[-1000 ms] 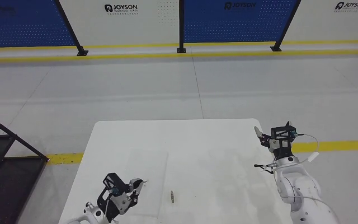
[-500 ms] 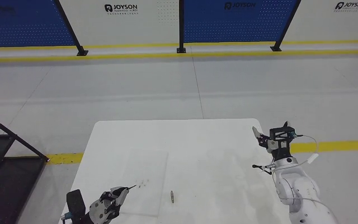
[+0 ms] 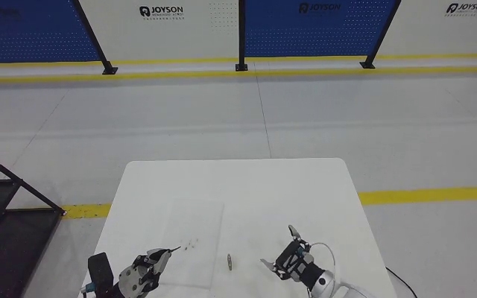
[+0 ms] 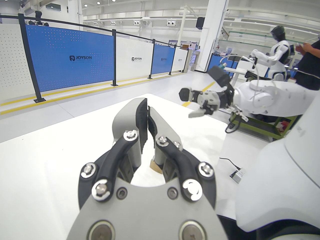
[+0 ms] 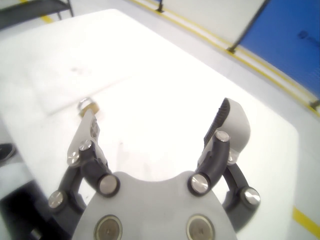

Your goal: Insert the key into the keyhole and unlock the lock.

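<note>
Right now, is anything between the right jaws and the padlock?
Nothing visible. The small brass padlock with a silver shackle lies on the white table, with only bare tabletop between it and the right gripper, jaws open.

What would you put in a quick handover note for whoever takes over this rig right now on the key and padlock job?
Left gripper: shut, over the near left part of the table. A thin sliver that looks like the key sticks out of its tips.
Right gripper: open and holding nothing, low over the table, close beside the padlock but not touching it.
The padlock lies on the table between the two grippers. Its shackle looks shut, though the view is blurred.
Done: the key seems to be in hand.
Left: hold the padlock, put the key in it, and turn to unlock.
</note>
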Controlling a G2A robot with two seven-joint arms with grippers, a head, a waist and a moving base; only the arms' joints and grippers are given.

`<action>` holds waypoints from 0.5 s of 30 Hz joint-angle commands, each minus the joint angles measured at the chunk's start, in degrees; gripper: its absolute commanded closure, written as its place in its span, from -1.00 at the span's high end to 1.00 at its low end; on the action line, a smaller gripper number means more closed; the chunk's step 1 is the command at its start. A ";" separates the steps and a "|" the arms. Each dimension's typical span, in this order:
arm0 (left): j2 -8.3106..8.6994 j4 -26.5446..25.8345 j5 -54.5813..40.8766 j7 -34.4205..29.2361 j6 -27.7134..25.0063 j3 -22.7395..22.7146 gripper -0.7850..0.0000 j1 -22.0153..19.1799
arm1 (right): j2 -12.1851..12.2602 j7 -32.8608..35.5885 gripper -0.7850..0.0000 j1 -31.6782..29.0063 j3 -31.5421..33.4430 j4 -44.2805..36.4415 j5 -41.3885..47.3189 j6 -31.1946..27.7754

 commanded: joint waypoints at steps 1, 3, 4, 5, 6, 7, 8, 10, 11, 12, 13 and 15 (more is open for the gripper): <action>0.00 0.00 0.00 0.00 0.00 0.00 -1.00 0.00 | -0.16 1.08 1.00 0.72 -2.96 1.76 -0.01 -1.55; 0.00 0.00 0.00 0.00 0.00 0.00 -1.00 0.00 | -0.44 2.10 1.00 1.89 -5.63 3.70 0.92 -2.40; 0.00 0.00 0.00 0.00 0.00 0.00 -1.00 0.00 | -0.60 2.82 1.00 2.57 -6.77 4.82 2.77 -3.46; 0.00 0.00 0.00 0.00 0.00 0.00 -1.00 0.00 | -0.74 3.71 1.00 3.63 -7.79 5.85 3.40 -4.06; 0.00 0.00 0.00 0.00 0.00 0.00 -1.00 0.00 | -0.94 4.09 1.00 4.65 -8.77 6.86 3.75 -3.52; 0.00 0.00 0.00 0.00 0.00 0.00 -1.00 0.00 | -1.20 4.35 1.00 5.58 -9.98 8.00 4.15 -2.69; 0.00 0.00 0.00 0.00 0.00 0.00 -1.00 0.00 | -1.50 4.72 1.00 6.46 -11.23 9.36 5.82 -2.33; 0.00 0.00 0.00 0.00 0.00 0.00 -1.00 0.00 | -2.17 5.99 1.00 9.06 -13.32 12.15 8.70 -1.22; 0.00 0.00 0.00 0.00 0.00 0.00 -1.00 0.00 | -2.58 6.48 1.00 10.49 -14.30 13.67 10.46 -0.01; 0.00 0.00 0.00 0.00 0.00 0.00 -1.00 0.00 | -3.01 7.00 1.00 11.91 -15.44 15.11 11.77 1.03; 0.00 0.00 0.00 0.00 0.00 0.00 -1.00 0.00 | -3.45 7.48 1.00 13.30 -16.53 16.59 13.53 1.94; 0.00 0.00 0.00 0.00 0.00 0.00 -1.00 0.00 | -4.31 7.89 1.00 16.21 -18.90 19.38 15.12 3.71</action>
